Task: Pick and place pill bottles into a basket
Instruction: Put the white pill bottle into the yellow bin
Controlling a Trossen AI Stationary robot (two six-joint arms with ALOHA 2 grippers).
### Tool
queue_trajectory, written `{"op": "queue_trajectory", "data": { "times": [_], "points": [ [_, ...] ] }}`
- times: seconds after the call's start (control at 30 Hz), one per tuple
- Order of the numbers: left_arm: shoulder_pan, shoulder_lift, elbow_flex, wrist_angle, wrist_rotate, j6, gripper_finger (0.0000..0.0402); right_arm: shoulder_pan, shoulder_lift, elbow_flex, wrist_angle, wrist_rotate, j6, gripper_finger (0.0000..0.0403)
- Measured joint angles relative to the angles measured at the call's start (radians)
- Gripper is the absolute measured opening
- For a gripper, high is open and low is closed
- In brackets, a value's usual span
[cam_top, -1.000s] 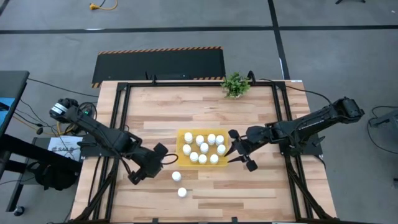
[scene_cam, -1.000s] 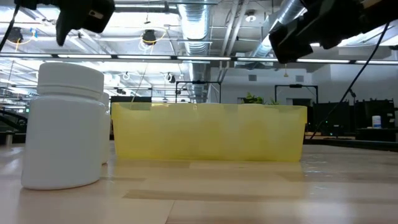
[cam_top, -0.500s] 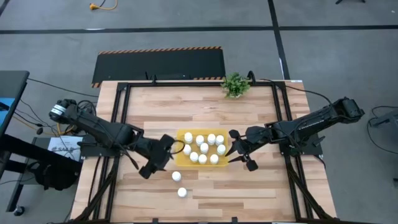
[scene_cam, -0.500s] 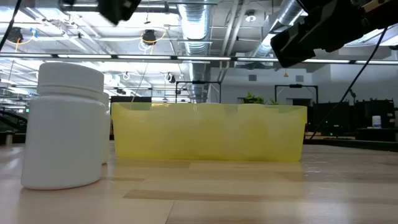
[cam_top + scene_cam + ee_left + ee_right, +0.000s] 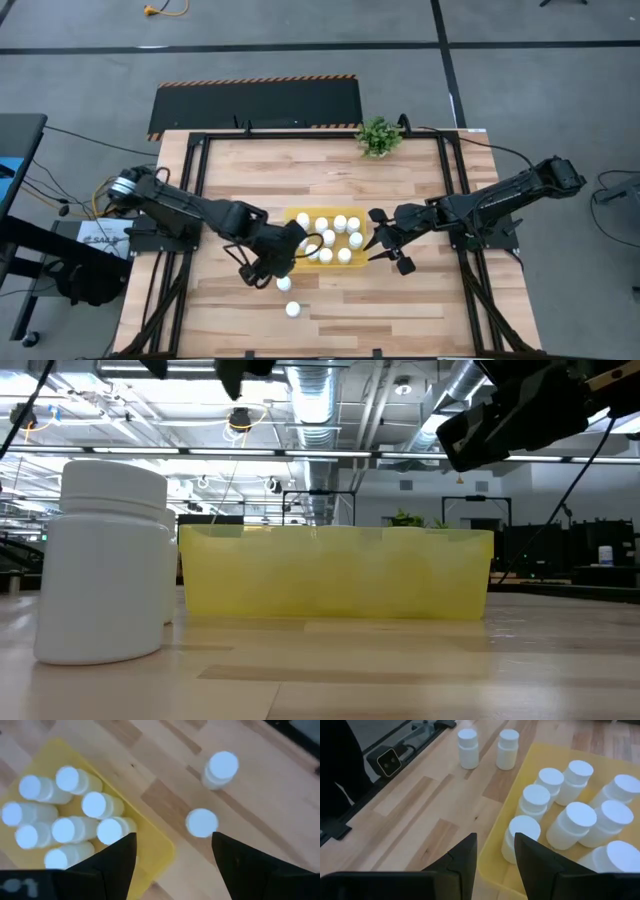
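Item: yellow basket (image 5: 296, 259), sitting near the middle of the wooden surface (image 5: 240, 170), holding a cluster of upright white pill bottles (image 5: 328, 237).

Item: two loose pill bottles, standing on the surface outside the basket at its near left corner; one (image 5: 285, 284) sitting just beside that corner, the other (image 5: 293, 309) standing nearer still. In the low view the closest bottle (image 5: 103, 562) is looming large at left, the basket wall (image 5: 335, 572) stretching behind it.

Item: left claw (image 5: 298, 252), hanging over the basket's near left corner with fingers spread apart, gripping nothing; its wrist view is looking down on the basket corner (image 5: 159, 845) and both loose bottles (image 5: 202, 822).

Item: right claw (image 5: 377, 241), hovering just beside the basket's right edge, partly open and carrying nothing.

Item: small green potted plant (image 5: 379, 136), standing at the far edge.
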Motion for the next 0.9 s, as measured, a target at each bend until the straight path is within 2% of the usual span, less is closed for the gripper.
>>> {"op": "queue_trajectory", "data": {
  "times": [0.27,0.67,0.9],
  "points": [
    [-0.007,0.073,0.012,-0.046,-0.027,0.12,0.0247,0.0,0.0,0.0,-0.01,0.0,0.0,0.0124],
    [-0.066,0.132,0.012,-0.011,0.025,0.097,0.0247,0.0,0.0,0.0,-0.034,0.0,0.0,0.0124],
    [-0.071,0.164,0.01,0.003,0.021,0.095,0.0247,0.0,0.0,0.0,-0.034,-0.001,0.0,0.0124]
  ]
}}
